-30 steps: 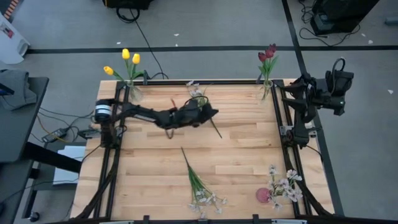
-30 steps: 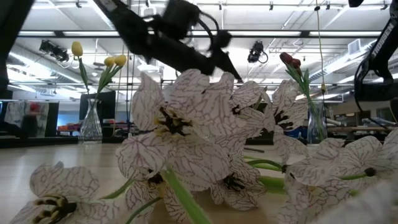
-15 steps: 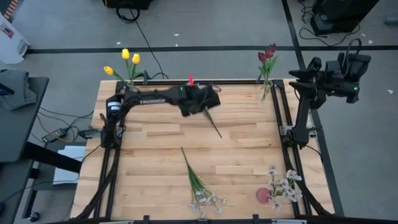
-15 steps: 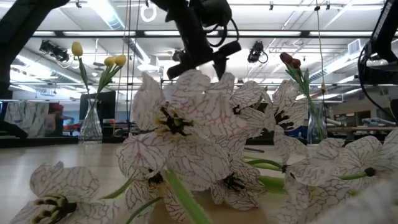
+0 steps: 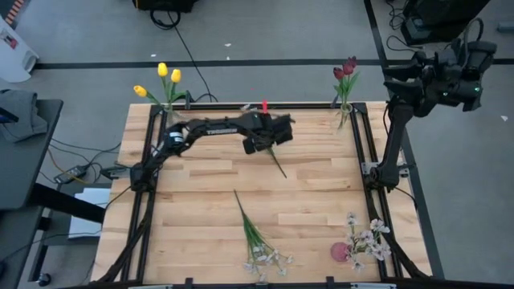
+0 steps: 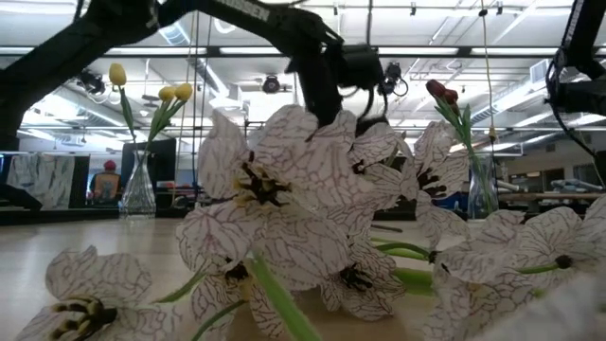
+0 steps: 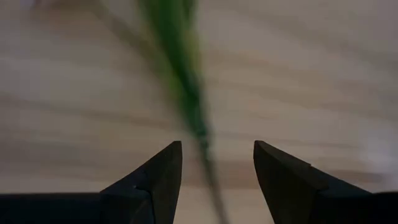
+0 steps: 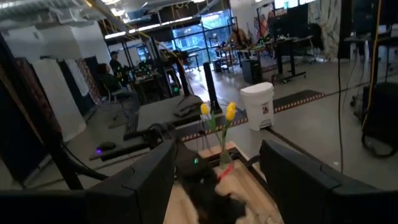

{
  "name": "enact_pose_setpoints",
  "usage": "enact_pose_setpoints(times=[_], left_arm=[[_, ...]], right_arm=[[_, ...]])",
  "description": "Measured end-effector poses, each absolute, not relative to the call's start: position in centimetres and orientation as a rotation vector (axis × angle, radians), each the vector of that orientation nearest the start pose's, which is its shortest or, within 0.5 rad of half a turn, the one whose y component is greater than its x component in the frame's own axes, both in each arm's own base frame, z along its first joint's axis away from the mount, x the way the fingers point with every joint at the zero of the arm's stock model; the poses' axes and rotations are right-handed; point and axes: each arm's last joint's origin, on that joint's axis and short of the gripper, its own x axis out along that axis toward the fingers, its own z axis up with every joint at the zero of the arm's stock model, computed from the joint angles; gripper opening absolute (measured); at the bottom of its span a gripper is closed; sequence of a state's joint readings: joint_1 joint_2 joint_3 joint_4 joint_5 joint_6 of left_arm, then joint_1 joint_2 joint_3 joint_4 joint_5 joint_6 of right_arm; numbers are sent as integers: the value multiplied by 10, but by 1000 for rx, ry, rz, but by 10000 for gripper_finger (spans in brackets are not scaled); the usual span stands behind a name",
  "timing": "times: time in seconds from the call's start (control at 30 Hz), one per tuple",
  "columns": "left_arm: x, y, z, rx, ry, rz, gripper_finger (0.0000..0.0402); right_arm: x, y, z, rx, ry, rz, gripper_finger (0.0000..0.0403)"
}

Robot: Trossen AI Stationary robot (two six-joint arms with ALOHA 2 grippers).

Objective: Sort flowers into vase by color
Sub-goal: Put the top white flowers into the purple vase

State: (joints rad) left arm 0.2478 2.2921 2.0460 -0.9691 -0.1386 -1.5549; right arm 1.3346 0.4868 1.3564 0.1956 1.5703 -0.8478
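A green stem (image 5: 279, 164) lies on the table's far middle; its upper end is hidden under my left arm. My left gripper (image 5: 271, 143) points steeply down over it, open. In the left wrist view the stem (image 7: 186, 81) runs between the two fingers of that gripper (image 7: 217, 152), touching neither. Yellow tulips (image 5: 167, 80) stand in a glass vase at the far left corner. Dark red tulips (image 5: 345, 71) stand in a vase at the far right corner. My right gripper (image 8: 216, 149) is open and raised high beyond the table's right edge (image 5: 397, 80).
A spray of whitish blossoms (image 5: 259, 241) lies near the front middle. Another spray (image 5: 368, 237) lies at the front right, beside a small pink round thing (image 5: 340, 252). In the low view these blossoms (image 6: 275, 218) fill the foreground. Bare wood lies at the table's left and centre.
My left gripper has come down and tipped from a shallow slant to pointing steeply down over the stem. My right arm has risen. The stem's near end has stayed where it was.
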Motion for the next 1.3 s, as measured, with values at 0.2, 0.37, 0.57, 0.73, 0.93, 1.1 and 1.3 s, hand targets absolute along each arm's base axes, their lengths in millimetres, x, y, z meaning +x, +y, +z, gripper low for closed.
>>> enact_pose_setpoints(times=[0.2,0.37,0.57,0.73,0.93,1.1,1.3], left_arm=[[470,113,183,-1428,790,1256,203],[470,110,179,-1435,765,1304,202],[470,117,172,-1399,721,1353,202],[471,124,164,-1343,719,1370,202],[472,128,156,-1303,736,1355,202],[474,129,152,-1285,741,1351,202],[474,129,149,-1268,740,1358,202]], right_arm=[[12,-73,524,241,-29,-235,247],[10,-80,539,295,-35,-235,247],[8,-90,568,473,-56,-232,247],[9,-87,588,603,-179,-166,247],[11,-75,598,568,-161,-186,247],[9,-85,597,628,-118,-212,247],[9,-83,596,601,-93,-235,247]])
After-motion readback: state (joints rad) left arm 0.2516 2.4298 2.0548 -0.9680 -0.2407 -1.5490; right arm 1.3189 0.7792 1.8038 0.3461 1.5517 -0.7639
